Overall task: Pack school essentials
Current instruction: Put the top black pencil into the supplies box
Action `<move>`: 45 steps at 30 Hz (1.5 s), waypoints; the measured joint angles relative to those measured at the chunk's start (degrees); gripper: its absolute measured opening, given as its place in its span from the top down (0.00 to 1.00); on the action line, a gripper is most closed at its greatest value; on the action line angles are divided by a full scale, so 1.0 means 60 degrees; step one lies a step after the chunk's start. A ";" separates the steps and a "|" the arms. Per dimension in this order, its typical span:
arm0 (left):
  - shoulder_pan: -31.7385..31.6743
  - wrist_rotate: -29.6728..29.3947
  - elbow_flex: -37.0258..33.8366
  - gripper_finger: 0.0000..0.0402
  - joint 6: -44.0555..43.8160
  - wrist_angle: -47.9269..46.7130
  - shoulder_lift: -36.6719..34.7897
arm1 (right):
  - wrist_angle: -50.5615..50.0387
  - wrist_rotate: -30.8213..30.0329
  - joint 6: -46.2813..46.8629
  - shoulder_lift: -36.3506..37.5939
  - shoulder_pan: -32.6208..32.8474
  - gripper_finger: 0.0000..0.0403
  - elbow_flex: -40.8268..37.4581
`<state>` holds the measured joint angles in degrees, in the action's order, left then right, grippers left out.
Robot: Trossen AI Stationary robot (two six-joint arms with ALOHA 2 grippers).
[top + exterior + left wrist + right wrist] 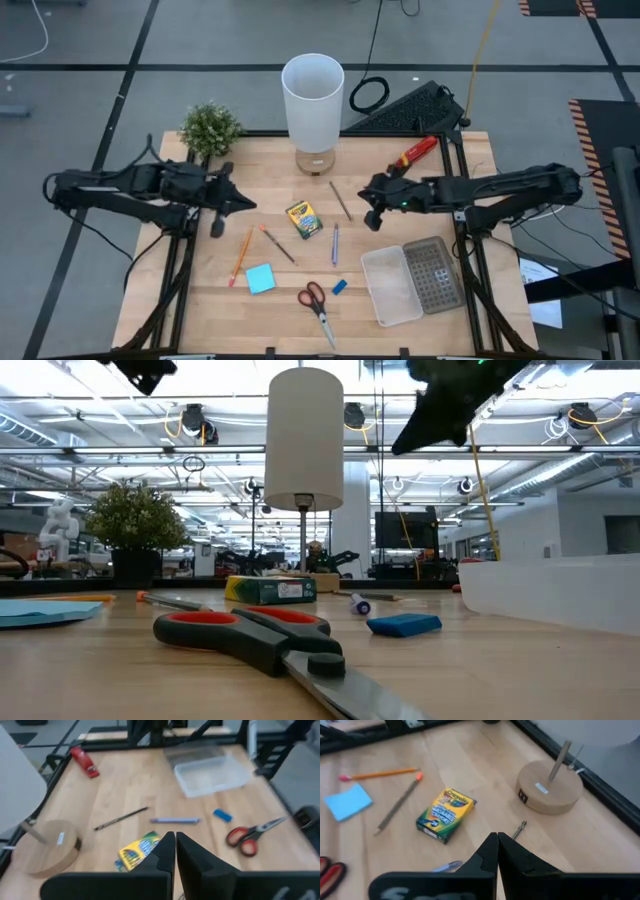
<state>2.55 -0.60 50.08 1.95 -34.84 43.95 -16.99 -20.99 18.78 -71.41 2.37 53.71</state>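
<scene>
Yellow-green crayon box (304, 219) lies mid-counter btwn both tools, left tool (218, 229) & right tool (373, 221) pinched narrow, empty, right slightly nearer.

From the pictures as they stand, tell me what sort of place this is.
Probably a robotics lab in an open industrial hall: a wooden table on a black frame, exposed ceiling lights, and another robot arm on benches behind.

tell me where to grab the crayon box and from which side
Best guess: come straight down on the crayon box, closing across its two long narrow edges. It lies flat, angled on the table, with clear wood on both sides. The right tool looks slightly nearer.
</scene>
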 joint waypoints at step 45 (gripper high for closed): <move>0.0000 -0.0179 -0.0064 0.96 0.0228 0.0125 0.0947 | 0.2588 -0.0033 0.0252 -0.5145 -0.0929 0.58 0.0000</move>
<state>2.55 -1.67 49.69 3.31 -34.09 49.63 -1.46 -21.19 20.29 -102.28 -3.20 53.71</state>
